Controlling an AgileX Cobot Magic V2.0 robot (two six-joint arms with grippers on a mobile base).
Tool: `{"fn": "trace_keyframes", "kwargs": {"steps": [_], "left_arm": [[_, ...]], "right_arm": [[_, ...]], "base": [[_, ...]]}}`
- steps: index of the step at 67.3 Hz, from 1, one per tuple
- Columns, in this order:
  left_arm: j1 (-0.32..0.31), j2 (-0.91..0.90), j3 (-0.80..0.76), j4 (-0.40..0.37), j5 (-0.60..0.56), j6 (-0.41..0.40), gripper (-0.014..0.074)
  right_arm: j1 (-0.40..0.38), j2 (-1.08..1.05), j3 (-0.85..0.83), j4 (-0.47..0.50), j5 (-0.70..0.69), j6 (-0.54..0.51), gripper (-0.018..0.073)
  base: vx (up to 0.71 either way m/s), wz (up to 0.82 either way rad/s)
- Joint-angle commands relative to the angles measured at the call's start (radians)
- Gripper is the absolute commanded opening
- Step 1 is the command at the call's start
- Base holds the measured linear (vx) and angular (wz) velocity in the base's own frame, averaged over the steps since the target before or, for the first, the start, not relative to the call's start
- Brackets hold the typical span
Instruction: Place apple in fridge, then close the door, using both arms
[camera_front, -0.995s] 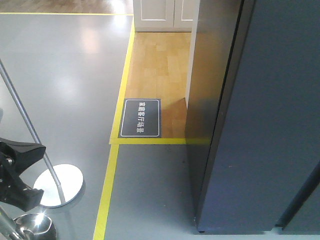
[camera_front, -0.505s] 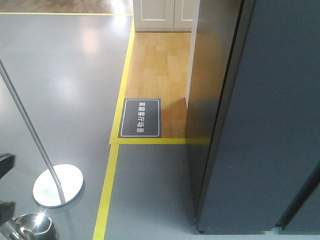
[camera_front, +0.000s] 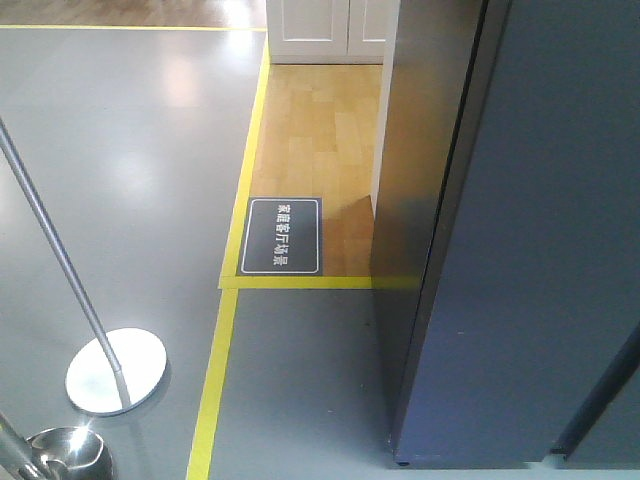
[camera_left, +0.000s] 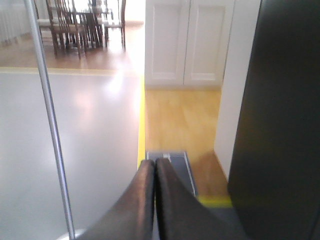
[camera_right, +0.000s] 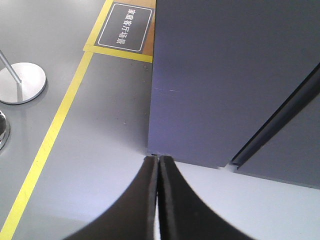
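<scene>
The fridge (camera_front: 540, 250) fills the right of the front view with dark blue-grey panels. Its side panel (camera_front: 420, 200) meets the door (camera_front: 560, 180) at a thin dark seam, and no white lining shows. The fridge also shows in the left wrist view (camera_left: 280, 125) and in the right wrist view (camera_right: 225, 75). The apple is out of view. My left gripper (camera_left: 155, 162) is shut and empty, pointing over the floor left of the fridge. My right gripper (camera_right: 158, 159) is shut and empty above the floor, its tips near the fridge's bottom corner. Neither arm shows in the front view.
A thin silver pole (camera_front: 50, 250) stands on a round base (camera_front: 115, 370) at the left, with a second shiny base (camera_front: 65, 455) below it. Yellow floor tape (camera_front: 215, 380) and a dark floor sign (camera_front: 283, 235) lie left of the fridge. White cabinets (camera_front: 320, 30) stand beyond.
The black left arm at the lower left of the front view has drawn out of the frame. Nothing else has moved.
</scene>
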Motion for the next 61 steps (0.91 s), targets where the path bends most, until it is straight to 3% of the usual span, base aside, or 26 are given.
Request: {"fn": "trace_keyframes", "kwargs": {"steps": [1,18,34,61], "left_arm": [[0.005,-0.052,0.020,0.001,-0.088,-0.010,-0.0006],[0.002,-0.054,0.026,0.001,-0.132,0.007,-0.0006],[0.000,-0.054,0.026,-0.072,-0.171,0.129,-0.0006],[-0.027,-0.055,0.026,-0.066,-0.156,0.128,-0.0006]], "right_arm": [[0.001,0.011,-0.022,0.004,-0.053,0.000,-0.0003],[0.001,0.011,-0.022,0.003,-0.053,0.000,-0.0003],[0.001,0.011,-0.022,0.003,-0.053,0.000,-0.0003],[0.001,0.011,-0.022,0.003,-0.053,0.000,-0.0003]], "base": [[0.00,0.00],[0.00,0.00],[0.00,0.00],[0.00,0.00]]}}
